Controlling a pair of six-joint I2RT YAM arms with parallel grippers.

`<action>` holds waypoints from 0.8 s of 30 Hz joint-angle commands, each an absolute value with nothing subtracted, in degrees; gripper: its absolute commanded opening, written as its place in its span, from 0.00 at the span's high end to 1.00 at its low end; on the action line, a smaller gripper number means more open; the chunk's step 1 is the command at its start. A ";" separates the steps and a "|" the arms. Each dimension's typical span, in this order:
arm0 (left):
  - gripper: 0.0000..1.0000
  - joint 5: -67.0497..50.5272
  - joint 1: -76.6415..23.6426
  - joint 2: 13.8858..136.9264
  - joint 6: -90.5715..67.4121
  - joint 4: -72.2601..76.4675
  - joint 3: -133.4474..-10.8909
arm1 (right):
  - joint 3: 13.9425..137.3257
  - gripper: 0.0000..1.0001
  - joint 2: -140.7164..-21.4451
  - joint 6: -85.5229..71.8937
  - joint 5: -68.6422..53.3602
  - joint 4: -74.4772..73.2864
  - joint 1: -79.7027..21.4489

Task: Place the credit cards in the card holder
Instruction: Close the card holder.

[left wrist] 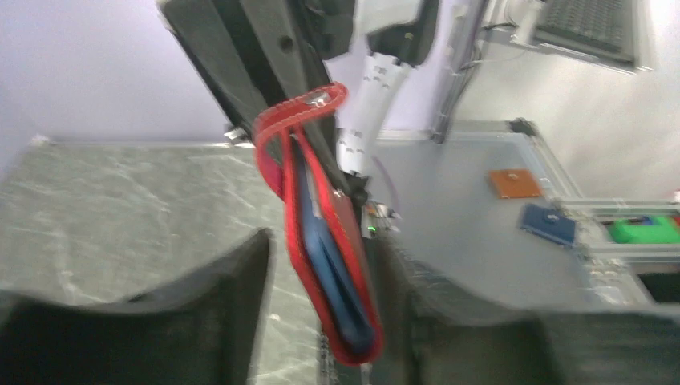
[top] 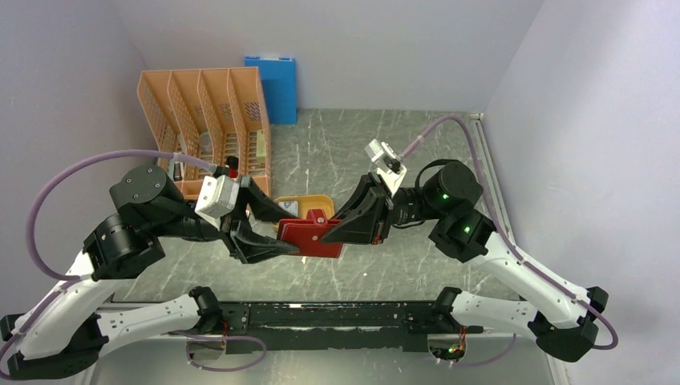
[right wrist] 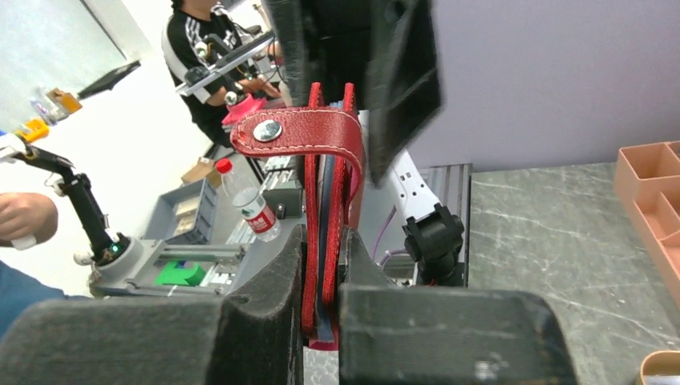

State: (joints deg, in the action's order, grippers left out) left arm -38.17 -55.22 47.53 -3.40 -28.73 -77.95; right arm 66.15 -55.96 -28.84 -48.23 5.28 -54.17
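The dark red card holder is folded shut and held off the table between both arms. My right gripper is shut on its end; in the right wrist view the pads squeeze the red covers, blue-grey lining showing between them and the red tab looped on top. My left gripper is open around the other end of the holder, with a gap on its left finger's side. The credit cards are not clearly seen; only a small grey patch shows in the orange tray.
The orange oval tray lies just behind the holder. An orange file rack stands at the back left with a blue folder against the wall beside it. Walls close in on three sides.
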 commanded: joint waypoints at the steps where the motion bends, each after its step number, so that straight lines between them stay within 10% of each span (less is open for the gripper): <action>1: 0.32 -29.83 -55.29 46.84 -5.99 -20.94 -75.98 | 62.31 1.00 -53.07 -34.68 -43.87 15.27 -54.12; 6: 0.03 -16.45 -55.36 38.95 -14.85 -5.60 -62.65 | 55.73 1.00 -47.98 -40.29 -28.65 25.19 -54.12; 24: 0.03 -14.38 -55.33 44.29 -39.58 42.01 -43.69 | 46.23 1.00 -47.41 -53.15 -8.58 40.25 -54.09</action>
State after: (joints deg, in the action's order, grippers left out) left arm -14.59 -55.29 42.15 -34.87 28.82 -43.35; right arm 46.83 -47.37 -49.80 -13.69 35.73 -54.11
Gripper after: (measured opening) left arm 0.968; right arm 0.142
